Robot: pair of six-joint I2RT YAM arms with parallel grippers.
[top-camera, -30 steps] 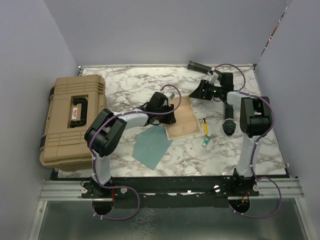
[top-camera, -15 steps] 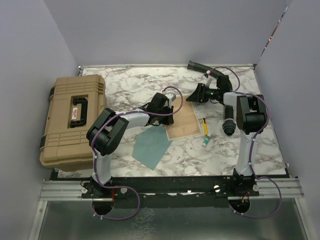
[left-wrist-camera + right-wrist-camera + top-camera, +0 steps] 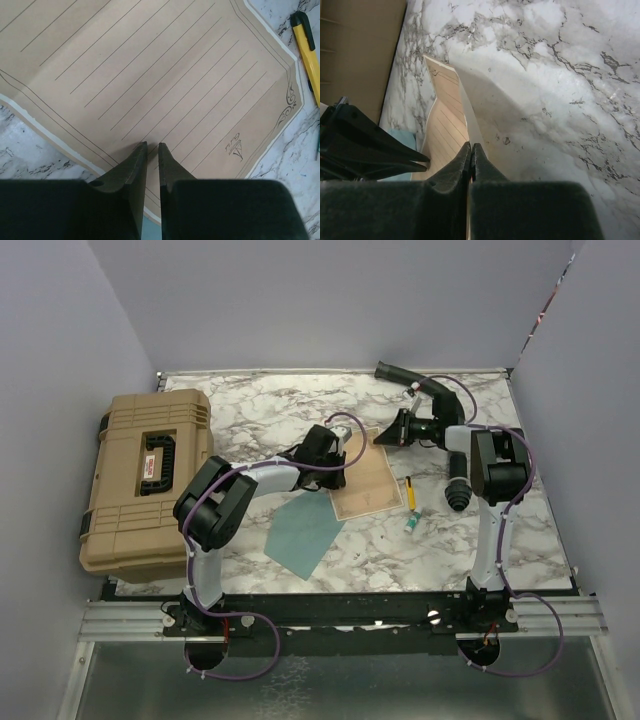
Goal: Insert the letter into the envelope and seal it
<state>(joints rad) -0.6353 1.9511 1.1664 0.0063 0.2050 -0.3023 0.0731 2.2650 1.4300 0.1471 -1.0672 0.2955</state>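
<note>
Right tool (image 3: 471,146): pinching tan lined paper letter (image 3: 150,65) by its edge.
Left tool (image 3: 152,146): nearly pressed together; your grip unclear.
Teal paper envelope (image 3: 303,530): unfilled, unsealed.

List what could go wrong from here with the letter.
1. The right hand pinches only the lifted edge of the letter; a pull may tear it or let it slip free.
2. The left hand sits on the opposite edge; if the hands pull apart, the sheet may crease.
3. The envelope lies unheld beside it; the sliding letter could push it away.
</note>
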